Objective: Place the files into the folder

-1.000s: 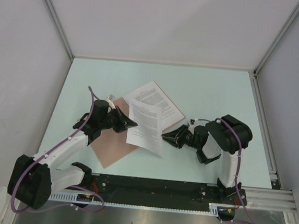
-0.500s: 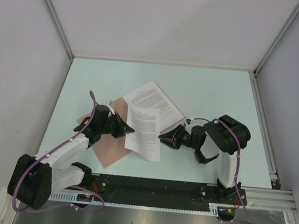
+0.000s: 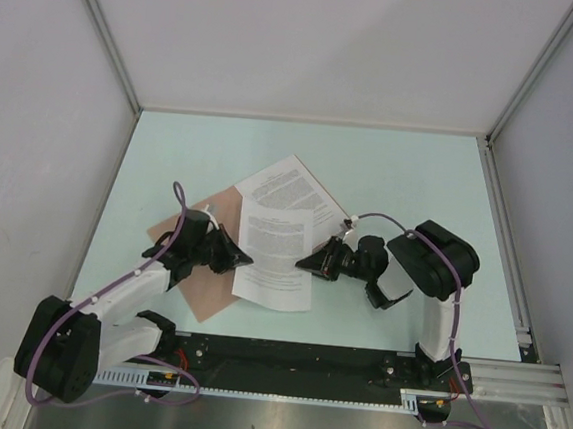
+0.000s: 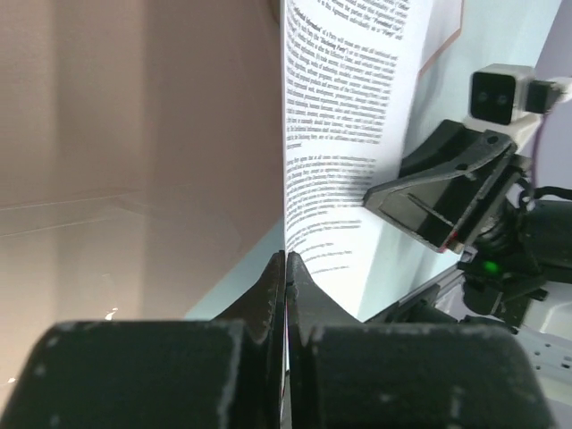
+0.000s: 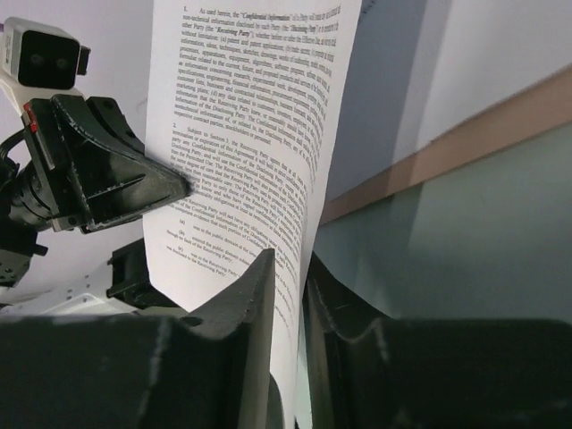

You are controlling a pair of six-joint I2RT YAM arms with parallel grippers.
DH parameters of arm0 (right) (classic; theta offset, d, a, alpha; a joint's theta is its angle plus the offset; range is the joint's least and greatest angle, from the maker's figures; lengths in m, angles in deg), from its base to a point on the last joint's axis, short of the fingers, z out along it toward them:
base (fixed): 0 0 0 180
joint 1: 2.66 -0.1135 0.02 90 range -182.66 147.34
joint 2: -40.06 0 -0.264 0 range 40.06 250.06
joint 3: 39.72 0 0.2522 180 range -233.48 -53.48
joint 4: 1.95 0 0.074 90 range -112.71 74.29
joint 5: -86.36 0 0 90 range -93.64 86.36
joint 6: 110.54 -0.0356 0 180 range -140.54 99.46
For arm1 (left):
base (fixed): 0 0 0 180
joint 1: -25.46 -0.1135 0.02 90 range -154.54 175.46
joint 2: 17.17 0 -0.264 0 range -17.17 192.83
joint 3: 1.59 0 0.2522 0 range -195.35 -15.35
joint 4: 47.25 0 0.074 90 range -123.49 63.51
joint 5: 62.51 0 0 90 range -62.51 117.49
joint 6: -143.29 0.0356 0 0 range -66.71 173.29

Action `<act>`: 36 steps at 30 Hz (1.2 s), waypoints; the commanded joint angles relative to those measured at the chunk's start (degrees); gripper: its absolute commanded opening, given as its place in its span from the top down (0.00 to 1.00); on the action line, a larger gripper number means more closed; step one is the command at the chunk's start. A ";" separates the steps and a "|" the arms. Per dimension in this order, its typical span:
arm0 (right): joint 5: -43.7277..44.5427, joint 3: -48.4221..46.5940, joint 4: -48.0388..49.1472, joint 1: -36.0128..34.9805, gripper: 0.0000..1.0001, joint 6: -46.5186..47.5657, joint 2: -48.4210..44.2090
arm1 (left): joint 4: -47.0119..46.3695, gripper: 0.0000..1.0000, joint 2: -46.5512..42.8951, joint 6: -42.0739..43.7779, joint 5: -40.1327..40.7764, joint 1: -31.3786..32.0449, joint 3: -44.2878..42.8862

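**A:** What did the left gripper (image 4: 285, 268) have?

**B:** Its jaws were pressed flat on the 9 o'clock edge of the printed sheet (image 4: 344, 134), with no gap between them. The right gripper (image 5: 288, 277) was still closing on the opposite edge, at 3 o'clock, its jaws slightly apart.

**A:** And what had changed in the last second?

**B:** Seen from overhead, the left gripper had dropped toward 6 o'clock. The right one had slid toward 9 o'clock, so the two stood closer together. The sheet between them had been skewed a second before. It had swung round until its long edges ran roughly 12 to 6.

**A:** Where did that leave it against the folder (image 3: 202, 293)?

**B:** Its 9 o'clock side lay over the salmon card, and much of its 5 o'clock half stuck out over the table (image 3: 409, 185). The second sheet (image 3: 291, 187) rested at 12 o'clock from it. A thin salmon strip ran along that sheet's 3 o'clock edge, so the card reached beneath it too.

**A:** Was the folder open?

**B:** It looked spread flat, but the views did not settle that.

**A:** So what did it mean for the job?

**B:** Probably that the sheet was being squared up with the folder. Neither file looked enclosed yet. The held sheet would need laying down and the cover closing.
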 commanded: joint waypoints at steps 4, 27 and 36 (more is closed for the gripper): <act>-1.72 -6.62 -18.11 0.07 1.00 19.43 -11.43 | 4.97 0.90 -3.81 7.99 6.53 -0.50 0.98; -4.81 -48.72 -65.02 -3.26 1.00 85.76 -6.88 | 30.65 0.07 -17.36 -1.91 34.22 -0.49 -2.45; -0.76 -53.93 -70.48 -3.79 1.00 87.17 -6.08 | 28.72 0.07 -16.48 -4.04 34.76 -0.50 -0.16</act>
